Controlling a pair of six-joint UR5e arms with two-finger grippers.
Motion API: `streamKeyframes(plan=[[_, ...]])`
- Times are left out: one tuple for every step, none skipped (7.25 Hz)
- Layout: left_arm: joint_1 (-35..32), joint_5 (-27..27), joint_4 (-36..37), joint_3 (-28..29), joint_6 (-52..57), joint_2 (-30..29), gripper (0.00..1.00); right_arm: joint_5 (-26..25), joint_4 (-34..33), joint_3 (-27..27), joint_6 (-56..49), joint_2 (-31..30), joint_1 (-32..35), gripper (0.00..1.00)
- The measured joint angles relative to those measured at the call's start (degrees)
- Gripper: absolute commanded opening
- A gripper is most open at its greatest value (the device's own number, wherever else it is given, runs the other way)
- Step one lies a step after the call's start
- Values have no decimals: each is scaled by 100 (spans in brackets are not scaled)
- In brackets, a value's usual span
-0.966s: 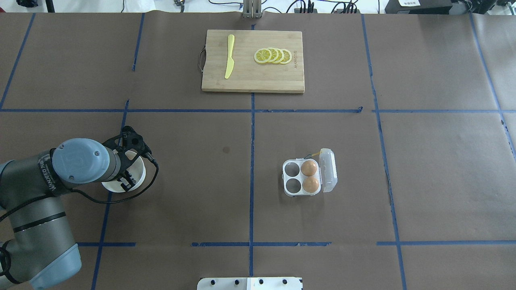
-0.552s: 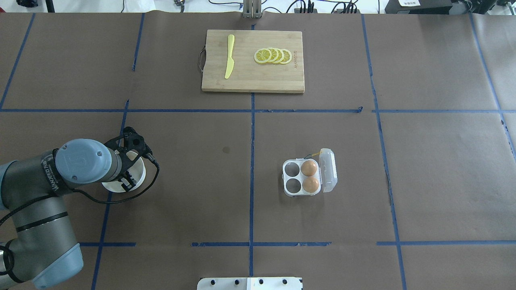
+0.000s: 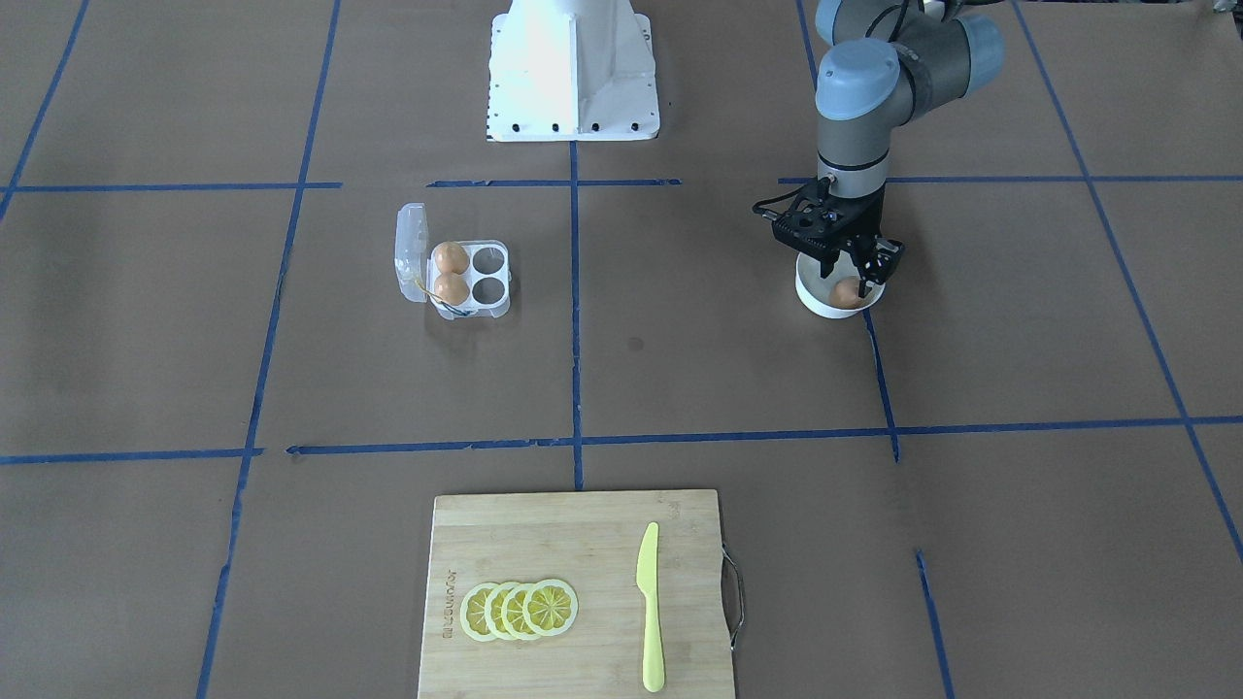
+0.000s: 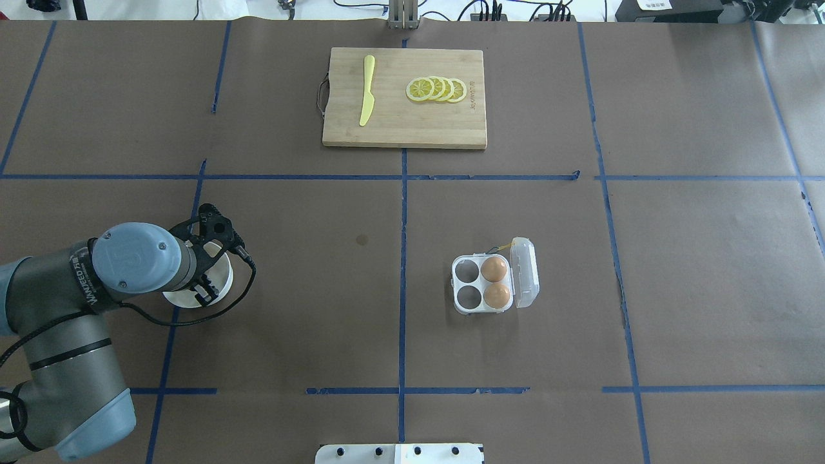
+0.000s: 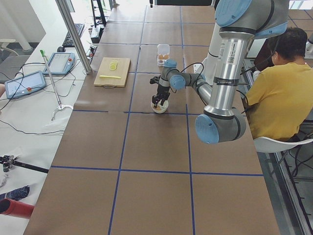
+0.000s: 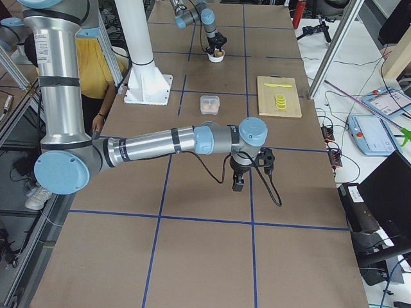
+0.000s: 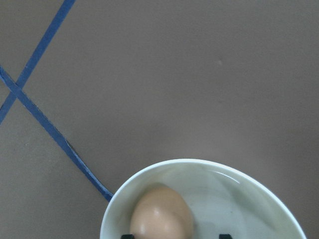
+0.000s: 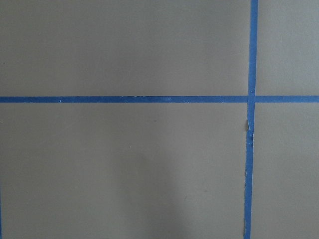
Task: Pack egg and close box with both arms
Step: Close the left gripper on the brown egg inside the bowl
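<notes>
An orange-brown egg (image 7: 160, 214) lies in a white bowl (image 7: 209, 168) on the left half of the bench (image 4: 309, 309), towards the robot's edge. The left gripper (image 3: 855, 275) reaches down into the bowl with its jaws apart and the egg between the fingertips, nearer one. The clear box (image 4: 468, 272) sits right of the bench's centre with its lid open. It holds two more eggs (image 4: 494, 269) in the cells beside the lid. The right gripper (image 6: 237, 185) hangs over the bench top towards the right end; its jaws cannot be made out. A cutting board (image 4: 399, 125) with lemon slices (image 4: 437, 89) and a yellow knife (image 4: 367, 90) lies at the far edge.
</notes>
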Motion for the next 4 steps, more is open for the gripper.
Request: streamKeyframes(plan=[[0, 0, 0, 52, 1, -38, 56, 0, 2, 0, 0, 0, 0, 100], [0, 0, 0, 75, 1, -55, 47, 0, 3, 0, 0, 0, 0, 100], [0, 0, 0, 86, 1, -61, 17, 0, 2, 0, 0, 0, 0, 100], [-3, -3, 0, 85, 1, -63, 0, 0, 1, 0, 0, 0, 0, 100]])
